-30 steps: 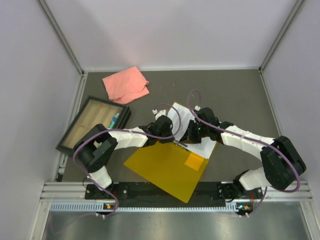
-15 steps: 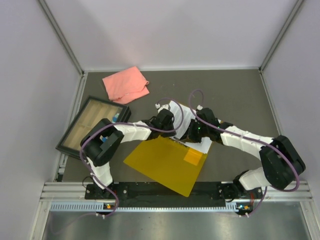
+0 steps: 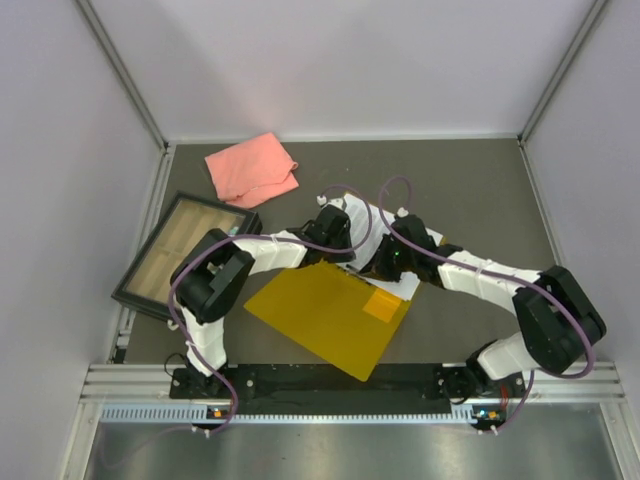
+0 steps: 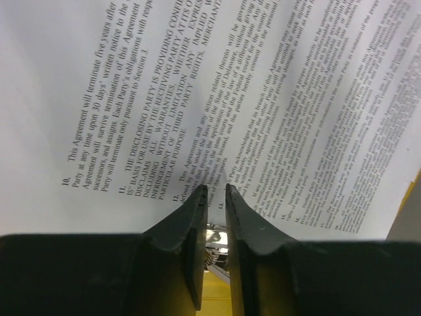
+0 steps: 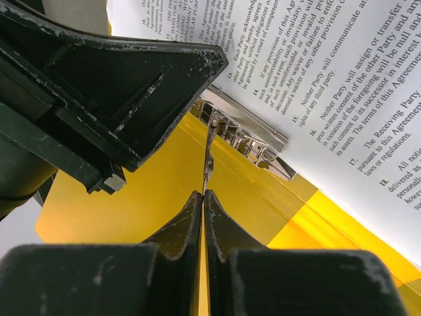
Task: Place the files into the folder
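**Files.** The printed sheets lie on the far part of the open folder. Their near edge is just beside the metal clip, and they lie within the folder's edges. I judge them not yet secured under the clip.

**Left gripper**. The jaws are drawn almost together, with only a thin slit between them and nothing visible in it. The tips sit on top of the sheet near its near edge.

**Right gripper**. The jaws are pressed together on the thin upright lever of the clip.

**Surroundings.** A pink cloth and a black-framed tray lie well apart to the left.

**Risks.**
- The lever is a narrow blade held only at the fingertips. If it slips, the clip could snap down ahead of the paper.
- Nothing pins the folder, so a push on the sheets may slide it along with them.
- Pressure on the top sheet alone could buckle it or fan the stack against the clip.
- The two grippers work very close together, so a small misjudged move risks contact between them.
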`<state>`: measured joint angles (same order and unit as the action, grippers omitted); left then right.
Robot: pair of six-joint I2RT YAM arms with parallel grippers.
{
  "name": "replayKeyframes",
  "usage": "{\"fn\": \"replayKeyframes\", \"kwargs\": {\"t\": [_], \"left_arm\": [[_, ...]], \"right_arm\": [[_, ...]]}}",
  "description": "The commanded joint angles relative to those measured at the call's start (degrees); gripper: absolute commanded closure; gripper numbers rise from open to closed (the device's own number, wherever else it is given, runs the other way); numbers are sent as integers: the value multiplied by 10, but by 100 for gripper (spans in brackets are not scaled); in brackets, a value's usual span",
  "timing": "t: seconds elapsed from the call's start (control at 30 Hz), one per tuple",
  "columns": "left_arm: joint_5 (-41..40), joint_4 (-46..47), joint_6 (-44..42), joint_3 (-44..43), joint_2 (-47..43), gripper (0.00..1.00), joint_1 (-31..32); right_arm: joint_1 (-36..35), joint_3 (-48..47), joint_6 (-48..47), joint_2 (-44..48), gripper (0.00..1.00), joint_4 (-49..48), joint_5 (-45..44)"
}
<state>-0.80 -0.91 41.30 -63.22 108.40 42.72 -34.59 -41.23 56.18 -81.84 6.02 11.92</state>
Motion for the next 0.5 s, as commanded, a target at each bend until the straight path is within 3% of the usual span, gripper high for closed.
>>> {"fn": "replayKeyframes", "kwargs": {"t": [0.0, 0.13, 0.47], "left_arm": [[46, -22, -22, -14, -20, 73, -2], [45, -36, -17, -7, -41, 67, -1], [-20, -115, -14, -28, -63, 68, 9]], "right_arm": [[3, 5, -5, -25, 100, -1, -34], [3, 5, -8, -30, 100, -2, -40], [3, -3, -17, -41, 100, 7, -50]]}}
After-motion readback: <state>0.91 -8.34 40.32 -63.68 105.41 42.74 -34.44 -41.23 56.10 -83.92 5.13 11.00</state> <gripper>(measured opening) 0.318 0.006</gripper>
